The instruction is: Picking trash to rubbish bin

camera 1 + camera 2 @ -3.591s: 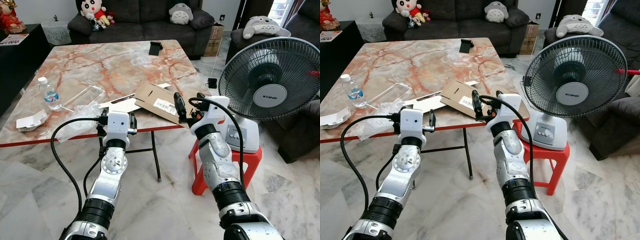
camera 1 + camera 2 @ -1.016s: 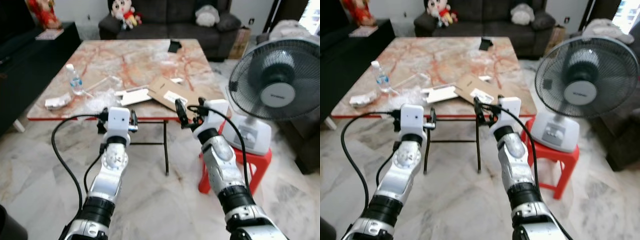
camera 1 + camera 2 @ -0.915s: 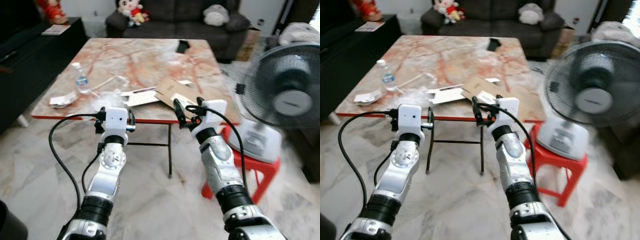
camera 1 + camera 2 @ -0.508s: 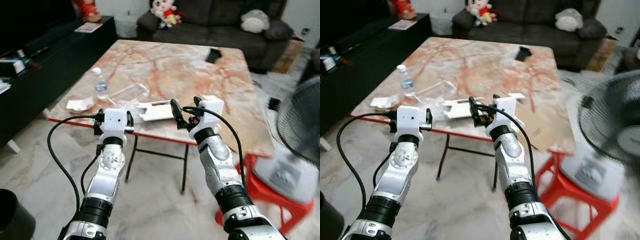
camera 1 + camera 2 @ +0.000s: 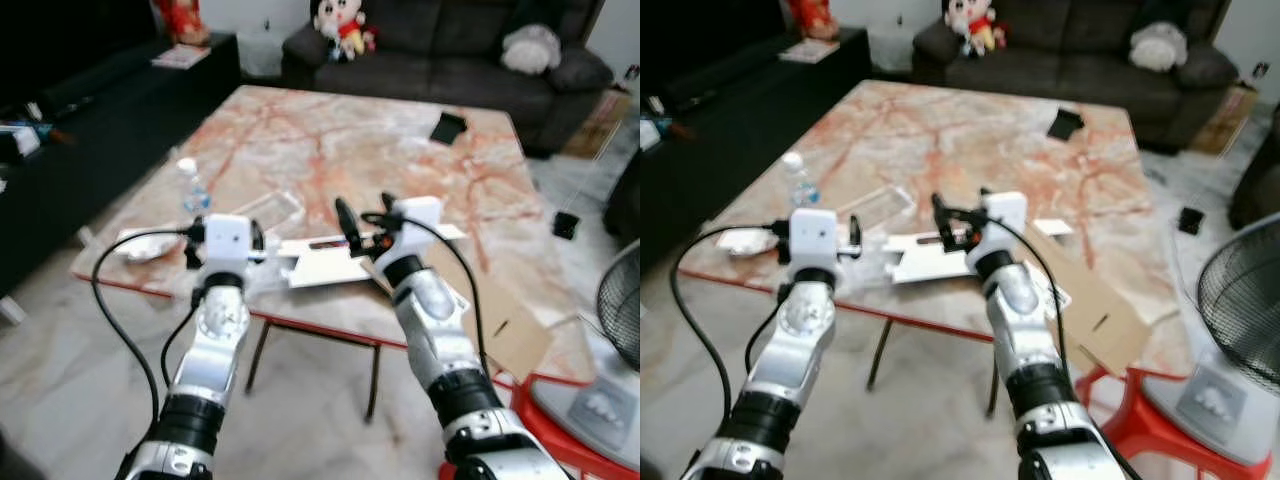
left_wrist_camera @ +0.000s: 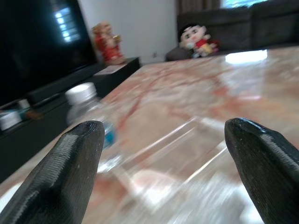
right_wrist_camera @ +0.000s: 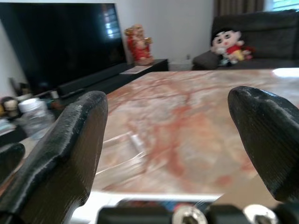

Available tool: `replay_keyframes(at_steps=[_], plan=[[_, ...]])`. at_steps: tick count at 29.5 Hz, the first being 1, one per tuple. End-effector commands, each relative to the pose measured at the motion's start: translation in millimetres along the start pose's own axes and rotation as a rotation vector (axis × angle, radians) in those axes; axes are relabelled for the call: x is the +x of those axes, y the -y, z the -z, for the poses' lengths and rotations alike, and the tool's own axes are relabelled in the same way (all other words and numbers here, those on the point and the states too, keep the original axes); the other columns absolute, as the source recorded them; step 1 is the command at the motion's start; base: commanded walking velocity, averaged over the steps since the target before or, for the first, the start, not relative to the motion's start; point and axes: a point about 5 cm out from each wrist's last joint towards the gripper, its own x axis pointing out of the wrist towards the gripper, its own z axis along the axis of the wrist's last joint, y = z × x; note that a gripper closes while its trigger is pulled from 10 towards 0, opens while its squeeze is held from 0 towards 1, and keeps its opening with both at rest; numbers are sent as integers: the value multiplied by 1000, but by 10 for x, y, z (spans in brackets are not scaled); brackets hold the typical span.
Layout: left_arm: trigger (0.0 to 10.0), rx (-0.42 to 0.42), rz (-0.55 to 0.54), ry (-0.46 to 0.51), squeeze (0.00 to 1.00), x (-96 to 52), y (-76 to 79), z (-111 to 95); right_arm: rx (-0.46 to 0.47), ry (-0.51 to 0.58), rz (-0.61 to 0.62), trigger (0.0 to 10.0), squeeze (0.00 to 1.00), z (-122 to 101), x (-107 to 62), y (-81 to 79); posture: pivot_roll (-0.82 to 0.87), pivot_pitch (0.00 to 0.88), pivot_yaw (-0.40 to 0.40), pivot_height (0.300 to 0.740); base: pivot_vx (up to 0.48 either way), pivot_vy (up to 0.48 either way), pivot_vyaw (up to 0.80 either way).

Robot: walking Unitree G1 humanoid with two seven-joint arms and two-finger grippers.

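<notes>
Both grippers, left (image 5: 225,240) & right (image 5: 362,222), open and empty at the table (image 5: 300,140) edge (view blurred), so a hasty reach could topple the bottle (image 5: 193,190).

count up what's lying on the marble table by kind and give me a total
Plastic water bottle: 1
Clear plastic packaging: 2
White paper pieces: 2
Brown cardboard sheet: 1
Black object at the far side: 1
Total: 7
</notes>
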Motion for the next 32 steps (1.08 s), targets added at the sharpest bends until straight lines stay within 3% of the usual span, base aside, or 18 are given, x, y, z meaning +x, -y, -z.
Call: replay_keyframes(at_steps=[1,8,18,21,23,29,31,32], plan=[[10000,5,-5,43,0,11,-44,-81,10,18,-31,10000,0,-48,57,-98,-6,10,-42,740,0,0,0],[10000,20,21,77,0,-45,-7,-163,20,25,-29,10000,0,-60,55,-92,-6,10,-42,740,0,0,0],[10000,48,22,109,0,-12,-45,-329,32,31,-30,10000,0,-69,56,-88,-5,15,-46,740,0,0,0],[10000,52,56,149,0,-39,-50,-533,37,32,-33,10000,0,-70,52,-91,-6,20,-45,740,0,0,0],[10000,54,47,140,0,-60,-58,-557,38,31,-33,10000,0,-67,48,-91,-5,21,-46,740,0,0,0],[10000,55,30,57,0,-123,-69,-449,43,27,-35,10000,0,-56,48,-98,-5,21,-46,740,0,0,0],[10000,40,33,-43,0,-155,-46,-232,45,23,-42,10000,0,-46,50,-115,-5,21,-46,740,0,0,0],[10000,40,33,-43,0,-155,-46,-232,45,23,-42,10000,0,-46,50,-115,-5,21,-46,740,0,0,0]])
